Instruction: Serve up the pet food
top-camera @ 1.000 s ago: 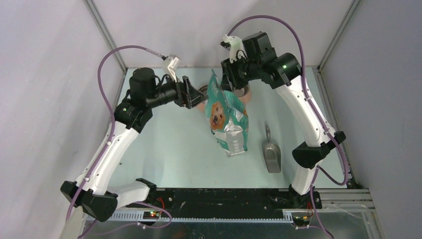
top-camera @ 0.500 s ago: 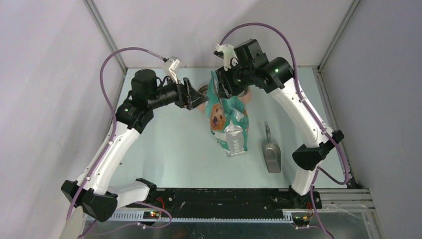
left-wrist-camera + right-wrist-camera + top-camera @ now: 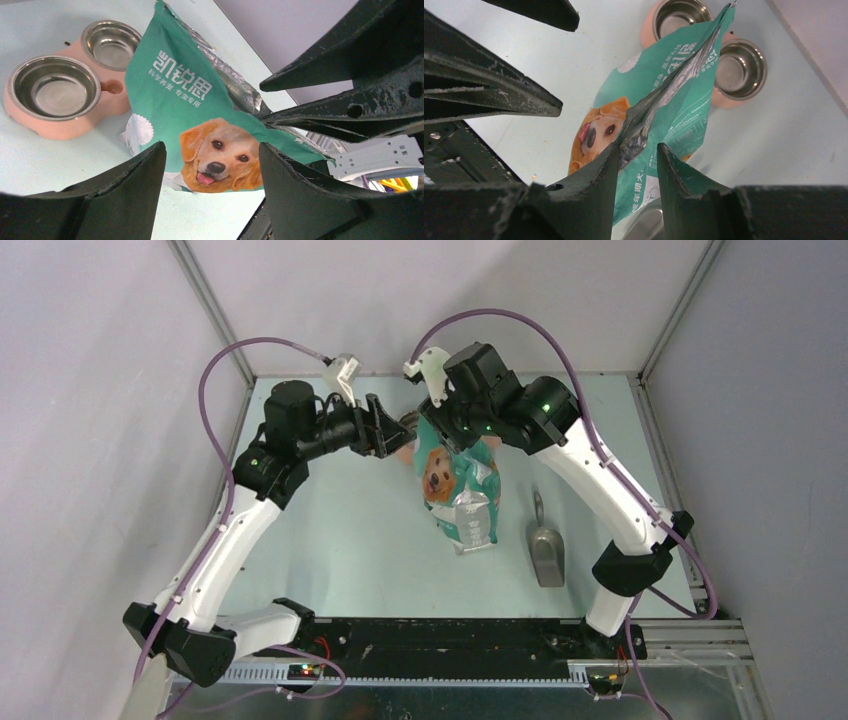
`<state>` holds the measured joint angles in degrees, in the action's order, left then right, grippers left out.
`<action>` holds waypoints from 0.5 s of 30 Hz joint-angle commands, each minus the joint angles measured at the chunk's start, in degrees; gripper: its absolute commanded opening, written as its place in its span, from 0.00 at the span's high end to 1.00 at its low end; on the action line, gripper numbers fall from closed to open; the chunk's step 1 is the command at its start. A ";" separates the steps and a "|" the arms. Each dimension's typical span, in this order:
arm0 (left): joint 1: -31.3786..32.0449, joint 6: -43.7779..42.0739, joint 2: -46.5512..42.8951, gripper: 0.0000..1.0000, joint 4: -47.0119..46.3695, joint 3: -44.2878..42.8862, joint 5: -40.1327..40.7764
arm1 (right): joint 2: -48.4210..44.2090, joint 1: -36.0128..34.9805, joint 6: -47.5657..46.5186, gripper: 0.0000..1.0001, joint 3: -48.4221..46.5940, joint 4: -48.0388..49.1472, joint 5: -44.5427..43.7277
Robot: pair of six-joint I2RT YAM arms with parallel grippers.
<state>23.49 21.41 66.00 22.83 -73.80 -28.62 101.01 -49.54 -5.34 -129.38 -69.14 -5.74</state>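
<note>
Count, near to far: 1 grey scoop [image 3: 546,550], lower right of centre on table [image 3: 330,530]; 1 teal bag [image 3: 462,495], centre, standing w/ a lean; 2 grippers; 1 pink feeder [image 3: 65,127] w/ 2 steel bowls [image 3: 54,90], behind bag.

L gripper [image 3: 211,150]: wide, holding nothing, left of bag.

R gripper [image 3: 638,146]: narrow, straddling bag's top edge; clamped or not cannot be told.

Loc. of pet food: not visible, cannot tell.

Vs. earlier: R gripper turned and shifted slightly over bag top; scoop, L gripper unchanged.

One teal bag [image 3: 460,495] is counted; one grey scoop [image 3: 546,550]; two steel bowls [image 3: 54,92] are set in one pink feeder [image 3: 65,131]; two arms are seen, the left arm [image 3: 232,535] and the right arm [image 3: 603,478].
</note>
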 commanded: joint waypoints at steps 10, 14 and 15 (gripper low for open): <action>-0.46 3.88 0.12 0.27 -1.09 -0.91 4.94 | -3.41 1.12 -2.40 0.69 0.31 -5.35 -4.42; -0.46 7.78 2.10 0.27 -3.34 -1.29 3.21 | -1.23 4.46 1.58 0.61 -2.47 -6.04 1.71; -0.46 8.61 3.12 0.27 -4.09 -1.49 2.95 | 0.07 5.40 2.01 0.60 -3.05 -5.93 3.04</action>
<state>23.33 25.61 66.85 22.57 -73.80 -24.62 100.05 -47.44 -6.59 -129.78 -71.85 -6.74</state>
